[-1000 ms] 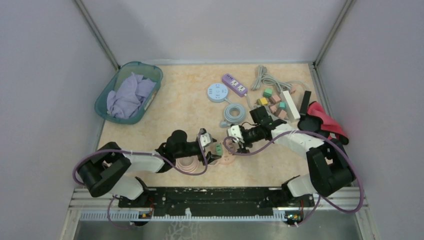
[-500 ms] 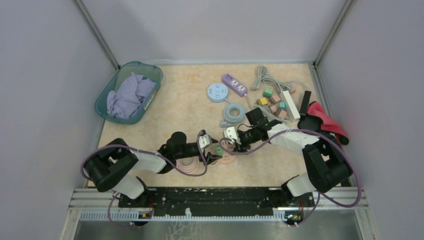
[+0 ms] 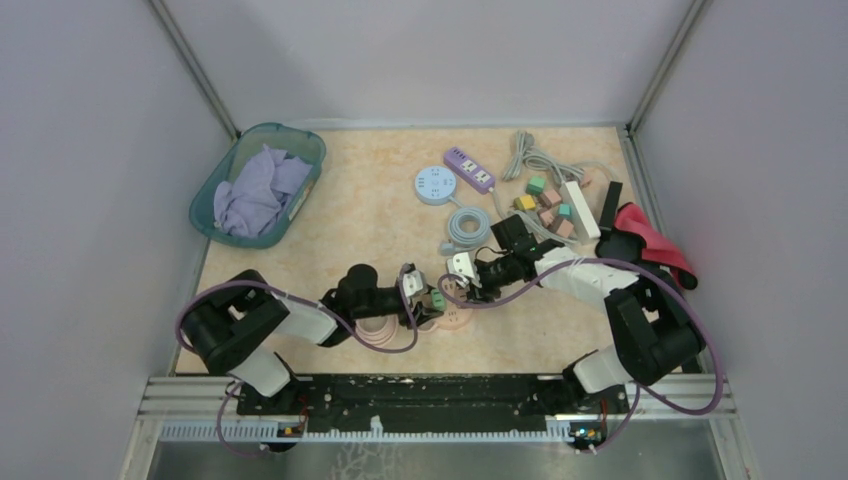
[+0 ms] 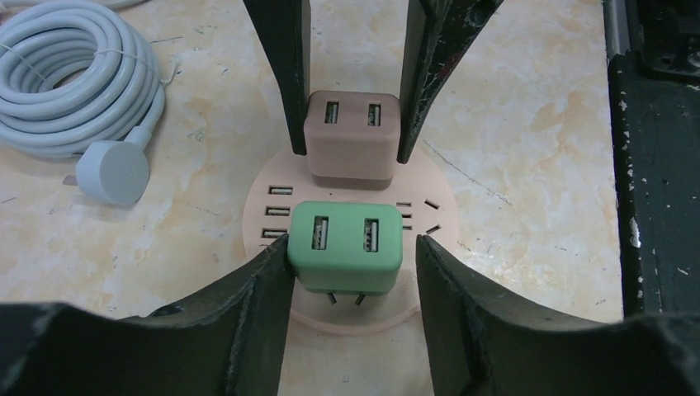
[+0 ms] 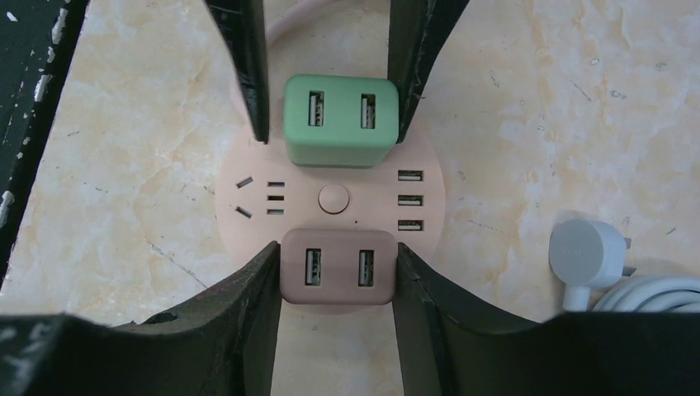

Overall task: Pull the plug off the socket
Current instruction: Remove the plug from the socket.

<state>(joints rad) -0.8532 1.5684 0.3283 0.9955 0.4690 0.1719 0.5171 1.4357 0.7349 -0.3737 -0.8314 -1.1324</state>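
A round pink socket hub (image 5: 363,198) lies at the near middle of the table (image 3: 330,220), holding a green plug (image 4: 345,247) and a brown plug (image 5: 337,266). The left gripper (image 4: 351,247) brackets the green plug loosely, one finger touching and the other just off it. The right gripper (image 5: 337,252) is clamped on the brown plug.

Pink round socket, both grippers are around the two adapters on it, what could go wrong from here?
1. The left gripper is open around the green adapter, with a gap at one finger; closing unevenly could tilt it, and the socket's slots show underneath.
2. The right gripper clamps the brown adapter on the same socket, which nothing visibly pins down; a pull might lift the whole socket.
3. The two grippers work close together and may collide.
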